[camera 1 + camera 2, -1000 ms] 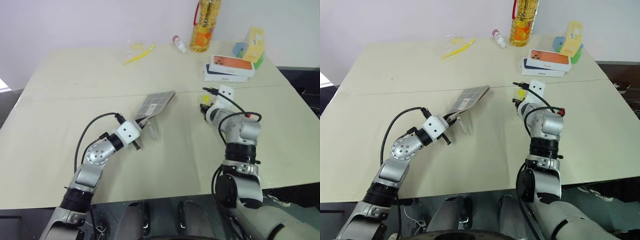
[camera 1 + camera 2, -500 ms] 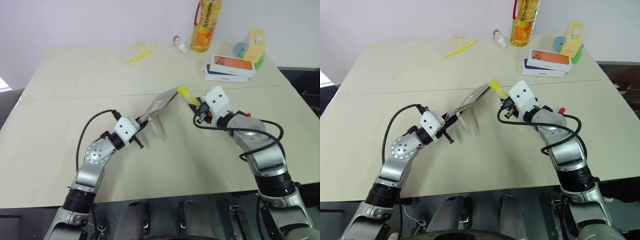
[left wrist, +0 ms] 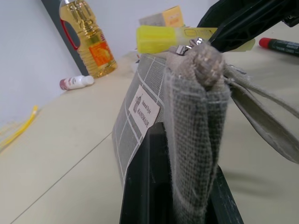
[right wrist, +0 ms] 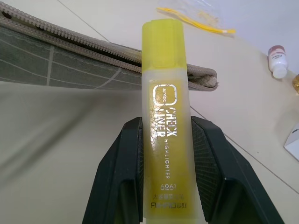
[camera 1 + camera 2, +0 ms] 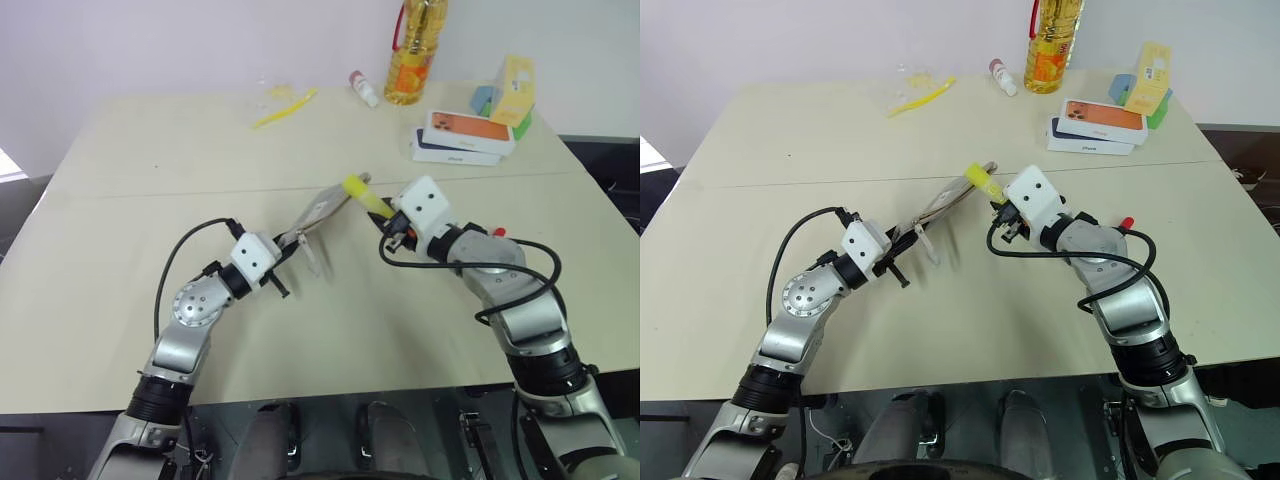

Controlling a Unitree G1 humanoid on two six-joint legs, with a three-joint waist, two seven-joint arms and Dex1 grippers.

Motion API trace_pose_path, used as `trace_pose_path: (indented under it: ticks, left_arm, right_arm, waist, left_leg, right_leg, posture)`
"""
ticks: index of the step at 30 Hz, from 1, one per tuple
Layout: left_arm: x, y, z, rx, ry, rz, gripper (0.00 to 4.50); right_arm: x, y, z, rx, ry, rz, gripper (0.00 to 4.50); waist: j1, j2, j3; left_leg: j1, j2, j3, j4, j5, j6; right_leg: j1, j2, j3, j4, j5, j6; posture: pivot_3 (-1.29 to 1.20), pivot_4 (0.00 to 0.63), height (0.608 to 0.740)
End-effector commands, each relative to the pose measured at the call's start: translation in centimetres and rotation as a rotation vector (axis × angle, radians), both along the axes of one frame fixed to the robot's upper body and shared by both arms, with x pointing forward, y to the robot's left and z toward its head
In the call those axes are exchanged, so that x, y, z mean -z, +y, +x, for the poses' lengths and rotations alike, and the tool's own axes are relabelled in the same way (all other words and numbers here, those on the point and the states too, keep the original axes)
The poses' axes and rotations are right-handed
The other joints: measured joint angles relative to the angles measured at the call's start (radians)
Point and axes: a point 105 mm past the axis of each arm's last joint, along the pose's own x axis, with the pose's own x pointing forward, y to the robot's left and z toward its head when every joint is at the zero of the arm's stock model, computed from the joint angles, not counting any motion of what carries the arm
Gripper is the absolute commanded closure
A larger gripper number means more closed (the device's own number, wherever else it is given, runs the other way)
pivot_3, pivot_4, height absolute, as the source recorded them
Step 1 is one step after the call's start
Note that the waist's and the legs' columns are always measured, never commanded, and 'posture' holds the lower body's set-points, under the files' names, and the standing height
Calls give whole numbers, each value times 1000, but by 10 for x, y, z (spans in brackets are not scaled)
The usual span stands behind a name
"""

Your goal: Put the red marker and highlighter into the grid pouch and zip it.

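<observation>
We see the highlighter (image 4: pixel 166 121) grasped in the right gripper's (image 5: pixel 1002 213) jaws, cap forward, its tip at the unzipped mouth of the grid pouch (image 3: pixel 140 105). The left gripper (image 5: pixel 283 258) has its jaws clenched on the pouch's near end, lifting it edge-up above the worktop (image 5: pixel 150 200). The red marker (image 3: pixel 282 45) lies on the worktop beyond the right arm.

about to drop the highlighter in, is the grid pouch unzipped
Unzipped: the grid pouch shows a dark gap between its zipper teeth, behind the highlighter.
</observation>
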Motion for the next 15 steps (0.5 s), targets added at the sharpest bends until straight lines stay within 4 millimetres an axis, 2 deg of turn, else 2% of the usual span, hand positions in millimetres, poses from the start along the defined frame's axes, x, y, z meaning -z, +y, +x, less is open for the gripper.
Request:
trace_pose_path:
  ticks: [1, 6, 15]
  left_arm:
    - [-17, -2, -4, 8, -70, -20, 4500]
    - [-16, -3, -4, 5, -72, -21, 4500]
    - [-17, -5, -4, 12, -81, -19, 4500]
  right_arm:
    - [-18, -8, 2, 35, -66, 22, 3636]
    - [-15, -20, 6, 87, -59, 4, 3636]
    - [-5, -23, 9, 101, -24, -27, 3636]
  waist:
    - [0, 0, 0]
    - [0, 0, 0]
    - [0, 0, 0]
  left_leg:
    - [0, 0, 0, 0, 0, 0]
    - [0, 0, 0, 0, 0, 0]
    - [0, 0, 0, 0, 0, 0]
  right_leg:
    - [0, 0, 0, 0, 0, 0]
    - [0, 0, 0, 0, 0, 0]
    - [0, 0, 0, 0, 0, 0]
  posture:
    - [0, 150, 740]
    - [0, 150, 740]
    - [0, 150, 740]
